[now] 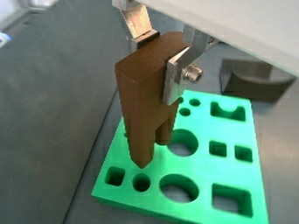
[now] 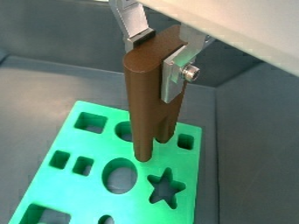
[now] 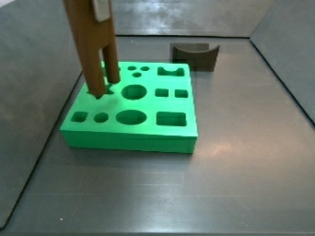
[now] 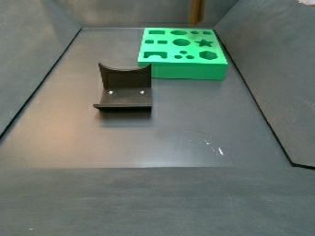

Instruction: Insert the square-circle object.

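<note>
The pincer (image 1: pixel 149 153) hangs over the green board (image 1: pixel 222 188), holding the brown square-circle object, its two long prongs pointing down at the board's top face. In both wrist views the prongs (image 2: pixel 149 131) nearly overlap from the camera's angle, so the gap between them is mostly hidden; only a short notch shows near the tips, and I cannot tell how far apart they stand. Nothing is visible between them. A flat silver plate with a screw (image 2: pixel 177 72) is clamped on the side of the brown piece, and the rest of the wrist is cut off by the frame edge.

In a side view the prongs (image 3: pixel 99 74) reach down near the far left corner of the green board (image 3: pixel 135 138), with their tips close to its top; whether they touch it cannot be made out. The upper arm is cut off at the top of that picture. In a side view from the opposite end, only a thin brown sliver (image 4: pixel 194 11) of the square-circle object shows above the board (image 4: pixel 185 69).

A dark holder (image 3: pixel 193 55) sits on the grey surface (image 3: pixel 234 175), well apart from the board and free of the pincer. The holder shows a curved scoop in its top (image 4: pixel 123 88), and in a wrist view it appears only as a dark block (image 1: pixel 257 83) behind the board, partly cut off by the white housing above. The board's holes, among them a star (image 2: pixel 166 188), circles and squares, are partly hidden behind the prongs.
</note>
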Robot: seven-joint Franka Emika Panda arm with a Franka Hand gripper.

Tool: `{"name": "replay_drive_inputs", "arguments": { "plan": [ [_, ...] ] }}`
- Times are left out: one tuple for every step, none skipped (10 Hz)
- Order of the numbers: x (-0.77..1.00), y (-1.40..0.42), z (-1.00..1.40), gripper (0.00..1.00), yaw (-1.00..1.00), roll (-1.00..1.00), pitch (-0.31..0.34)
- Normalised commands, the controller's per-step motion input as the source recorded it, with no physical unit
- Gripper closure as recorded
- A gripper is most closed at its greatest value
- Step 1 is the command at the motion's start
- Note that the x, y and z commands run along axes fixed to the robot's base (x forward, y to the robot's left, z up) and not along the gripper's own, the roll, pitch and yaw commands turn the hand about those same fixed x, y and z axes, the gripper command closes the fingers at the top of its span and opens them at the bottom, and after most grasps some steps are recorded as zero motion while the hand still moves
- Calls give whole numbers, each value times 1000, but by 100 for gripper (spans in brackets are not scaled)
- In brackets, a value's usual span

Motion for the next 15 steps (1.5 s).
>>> {"name": "replay_drive_inputs", "arguments": {
  "plan": [
    [-186, -57, 0, 100, -769, -317, -239],
    [0, -3, 0, 100, -957, -176, -107],
    [0, -3, 6, 100, -1000, -63, -54],
    [0, 0, 0, 100, -1000, 0, -20],
    [0, 0, 0, 100, -1000, 0, -6],
    [0, 0, 0, 100, -1000, 0, -1],
    [0, 0, -203, 100, -1000, -14, -36],
    [0, -114, -237, 100, -991, -31, -47],
    [0, -471, -217, 100, -800, 6, 0],
    [0, -474, -217, 100, -800, 7, 0],
    [0, -274, -251, 100, -940, 0, 0],
    [0, -146, -234, 100, -1000, 0, 0],
    [0, 0, -203, 100, -1000, 0, 0],
    [0, 0, -171, 100, -1000, 0, 0],
    [-286, 0, -214, 100, -774, -37, 0]
  ]
}}
